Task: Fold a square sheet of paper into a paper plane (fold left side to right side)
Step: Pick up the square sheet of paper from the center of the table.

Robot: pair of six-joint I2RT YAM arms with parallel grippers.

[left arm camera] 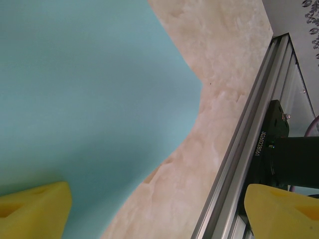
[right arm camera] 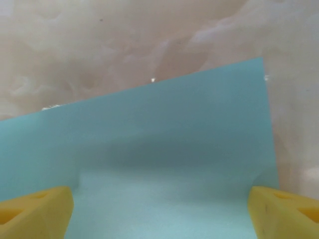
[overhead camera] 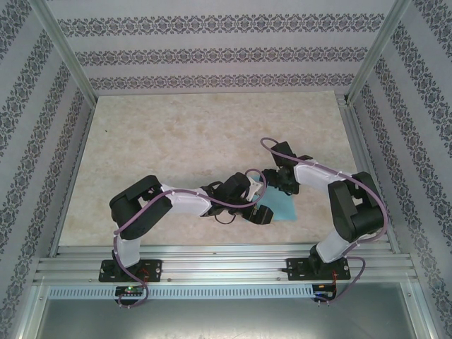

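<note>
The light-blue sheet of paper [overhead camera: 284, 207] lies on the marbled table near the front rail, between the two arms, partly hidden by both grippers. My left gripper [overhead camera: 259, 203] reaches in from the left over the sheet's left part. It stands open, with the sheet [left arm camera: 89, 99] under one yellow fingertip [left arm camera: 30, 211] and bare table between the tips. My right gripper [overhead camera: 277, 185] hangs over the sheet's far edge. It is open too, and the paper [right arm camera: 174, 149] spans the gap between its yellow fingertips [right arm camera: 32, 214] with a soft shadow band across it. Neither holds the paper.
The beige marbled table [overhead camera: 198, 134] stretches away behind the paper. An aluminium rail [left arm camera: 239, 164] runs along the near edge, close to the sheet's near side, with the right arm's black base [left arm camera: 294, 159] on it. Patterned walls enclose the table.
</note>
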